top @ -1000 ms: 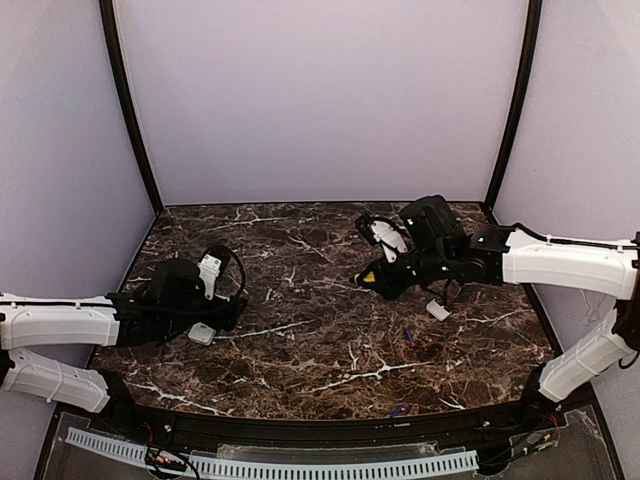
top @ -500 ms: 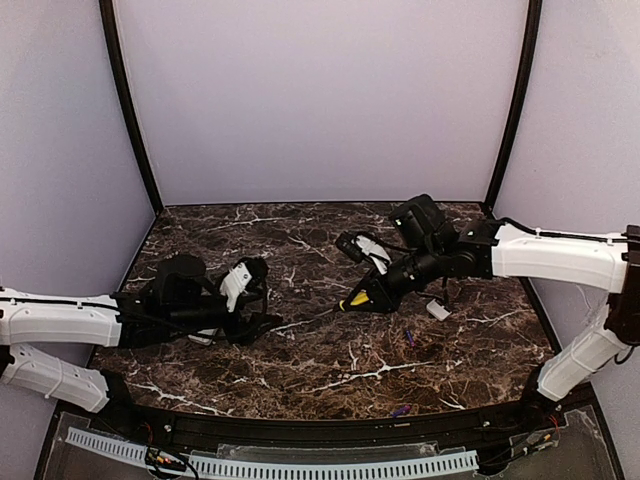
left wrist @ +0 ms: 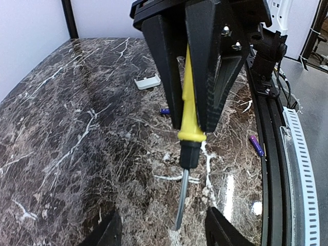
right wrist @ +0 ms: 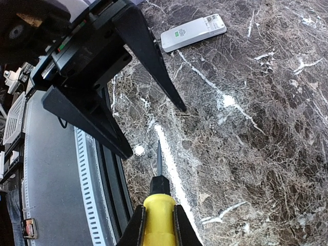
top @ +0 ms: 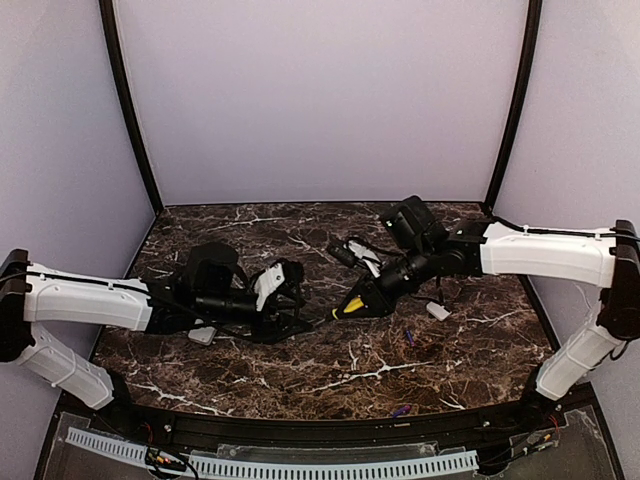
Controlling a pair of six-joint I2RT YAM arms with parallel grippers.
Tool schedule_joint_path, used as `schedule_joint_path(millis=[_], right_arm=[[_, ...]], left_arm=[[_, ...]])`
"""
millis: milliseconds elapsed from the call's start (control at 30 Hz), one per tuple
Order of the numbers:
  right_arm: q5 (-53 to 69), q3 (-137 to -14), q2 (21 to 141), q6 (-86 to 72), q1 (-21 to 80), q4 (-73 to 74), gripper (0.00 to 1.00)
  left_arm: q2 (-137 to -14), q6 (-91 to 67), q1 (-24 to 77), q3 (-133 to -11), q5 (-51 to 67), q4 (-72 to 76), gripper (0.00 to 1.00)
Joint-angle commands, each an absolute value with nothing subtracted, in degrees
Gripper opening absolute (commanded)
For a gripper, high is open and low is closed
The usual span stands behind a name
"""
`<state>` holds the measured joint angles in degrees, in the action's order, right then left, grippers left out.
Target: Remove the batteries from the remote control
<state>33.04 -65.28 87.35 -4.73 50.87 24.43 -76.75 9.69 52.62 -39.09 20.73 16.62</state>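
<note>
This is a robotics lab test cell. Plain lilac panel walls (top: 320, 100) close in three sides, joined by black corner posts (top: 130, 110). The dark marble-patterned worktop (top: 330, 375) has two white-and-black robot arms mounted at its near edge, the left arm (top: 90, 300) and the right arm (top: 545, 250). A white slotted cable duct (top: 300, 466) runs along the front, with bundled wiring beside it.

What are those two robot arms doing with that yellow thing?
The right gripper is clamped on a yellow-handled screwdriver and points its tip at the left gripper, whose jaws stand open just in front of it. It looks like a handover. Both purple batteries already lie loose on the table, near the small white cover. The remote control lies apart, untouched.
</note>
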Motion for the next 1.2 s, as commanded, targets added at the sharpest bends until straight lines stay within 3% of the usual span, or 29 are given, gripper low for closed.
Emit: schedule_joint_path(millis=[0, 367, 1167], right_arm=[[35.2, -67.3, 88.0, -4.1, 50.7, 24.8, 0.0], [36.2, -68.1, 89.3, -4.0, 50.8, 25.1, 0.0], [36.7, -69.5, 91.1, -4.4, 51.7, 25.8, 0.0]], left_arm=[[-79.4, 11.3, 53.7, -42.4, 25.4, 15.9, 0.53], [-83.0, 11.2, 54.8, -45.1, 27.2, 15.1, 0.3], [-85.1, 11.1, 55.4, -46.0, 26.7, 13.7, 0.03]])
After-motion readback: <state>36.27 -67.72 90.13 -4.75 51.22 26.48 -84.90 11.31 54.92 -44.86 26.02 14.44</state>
